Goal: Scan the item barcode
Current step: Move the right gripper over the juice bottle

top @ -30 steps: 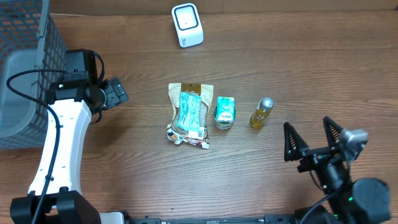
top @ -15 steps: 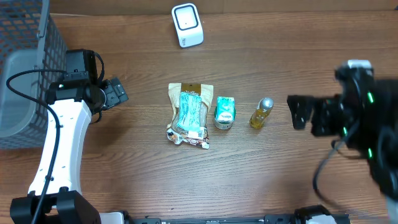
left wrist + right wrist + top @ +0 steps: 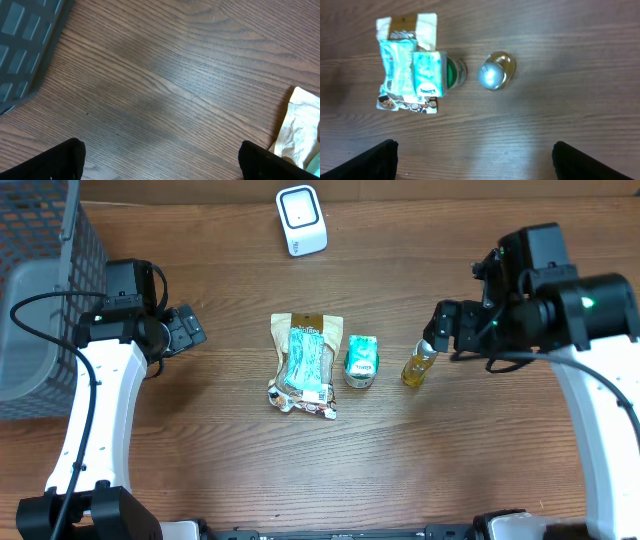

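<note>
Overhead: a pouch (image 3: 303,363), a green carton (image 3: 361,361) and a small amber bottle (image 3: 420,362) lie in a row mid-counter (image 3: 250,470), with the white scanner (image 3: 301,218) well apart at the far edge. The right tool (image 3: 445,330) hangs just beside the bottle (not gripping it). The left tool (image 3: 188,328) is near the basket (image 3: 40,300).

Left wrist: its fingers (image 3: 65,160) stand wide over bare wood.

Right wrist: this tool also stands wide and empty, above the bottle's cap.

Pouch (image 3: 305,365) and carton (image 3: 361,360) crowd together mid-table; a gap separates carton from bottle (image 3: 418,366). Bare table (image 3: 400,470) lies near and far of them. Basket (image 3: 45,240) blocks far left, scanner (image 3: 301,220) far centre.
</note>
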